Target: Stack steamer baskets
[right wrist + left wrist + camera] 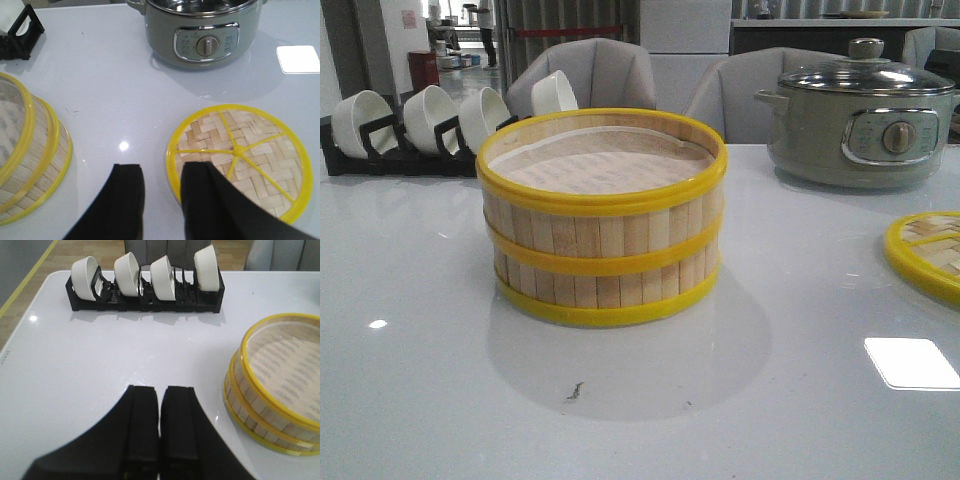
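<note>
Two steamer baskets [603, 222] stand one on top of the other at the middle of the white table, pale slat walls with yellow rims and a whitish liner in the upper tier. The stack [274, 385] also shows in the left wrist view, off to one side of my left gripper [160, 390], whose black fingers are shut with nothing between them. In the right wrist view my right gripper [161, 169] is open and empty, one finger over the rim of the flat woven lid [250, 155]; the baskets [27, 155] lie apart from it. Neither gripper shows in the front view.
A grey-green electric pot [860, 122] with a glass lid stands at the back right. A black rack of white bowls [415, 130] runs along the back left. The woven lid [925, 252] lies at the right edge of the table. Chairs stand behind the table.
</note>
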`<act>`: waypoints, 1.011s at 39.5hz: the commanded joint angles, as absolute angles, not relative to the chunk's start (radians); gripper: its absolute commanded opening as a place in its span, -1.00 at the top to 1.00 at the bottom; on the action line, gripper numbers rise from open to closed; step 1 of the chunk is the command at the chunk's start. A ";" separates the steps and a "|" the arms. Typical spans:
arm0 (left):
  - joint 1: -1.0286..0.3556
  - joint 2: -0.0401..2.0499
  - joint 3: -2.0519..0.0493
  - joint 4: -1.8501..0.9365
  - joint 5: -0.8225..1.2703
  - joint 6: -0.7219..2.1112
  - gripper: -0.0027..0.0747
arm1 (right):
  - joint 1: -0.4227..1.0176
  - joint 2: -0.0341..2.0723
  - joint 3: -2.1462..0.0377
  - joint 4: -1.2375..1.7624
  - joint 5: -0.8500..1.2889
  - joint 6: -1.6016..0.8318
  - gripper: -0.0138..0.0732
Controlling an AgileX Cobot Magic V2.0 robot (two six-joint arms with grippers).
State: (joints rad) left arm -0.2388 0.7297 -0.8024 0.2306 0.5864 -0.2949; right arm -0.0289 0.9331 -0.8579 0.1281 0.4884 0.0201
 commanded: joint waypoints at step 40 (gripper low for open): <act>-0.237 0.429 -0.444 0.242 0.424 -0.316 0.71 | -0.026 0.925 -0.898 0.128 0.451 0.018 0.59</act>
State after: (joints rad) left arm -0.2367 0.4234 -0.4139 0.2329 0.5005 -0.3035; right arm -0.0289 0.9331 -0.8579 0.1286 0.5093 0.0201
